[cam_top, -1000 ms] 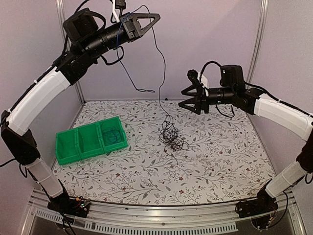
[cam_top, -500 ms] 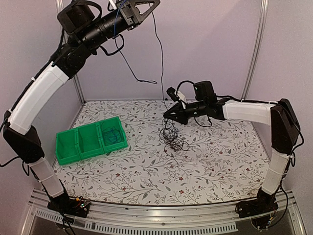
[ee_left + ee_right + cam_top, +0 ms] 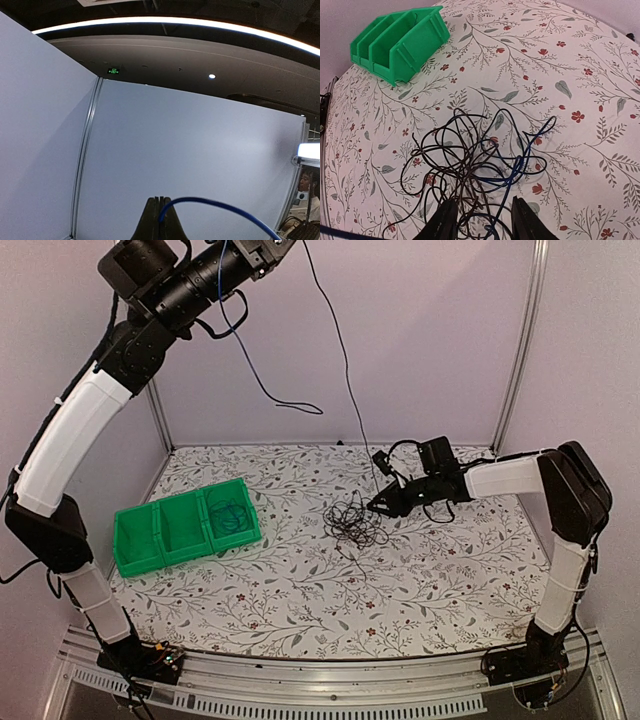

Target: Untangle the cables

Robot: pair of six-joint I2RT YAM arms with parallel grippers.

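- The left gripper is seen clenched on the blue cable and is held high above the far left of the table.
- The right gripper is seen with jaws parted, set low at the right edge of the cables, with thin strands lying between its fingers.
- A black strand is drawn up from the heap toward the raised left arm.
- A risk is judged here: if several strands are pinched together, the knot could be dragged or tightened rather than freed, and the blue cable could be pulled from the clenched jaws under tension.
- The cables are found mid-table, right of the green bin, as a loose, loopy heap, mostly black with blue threaded through.
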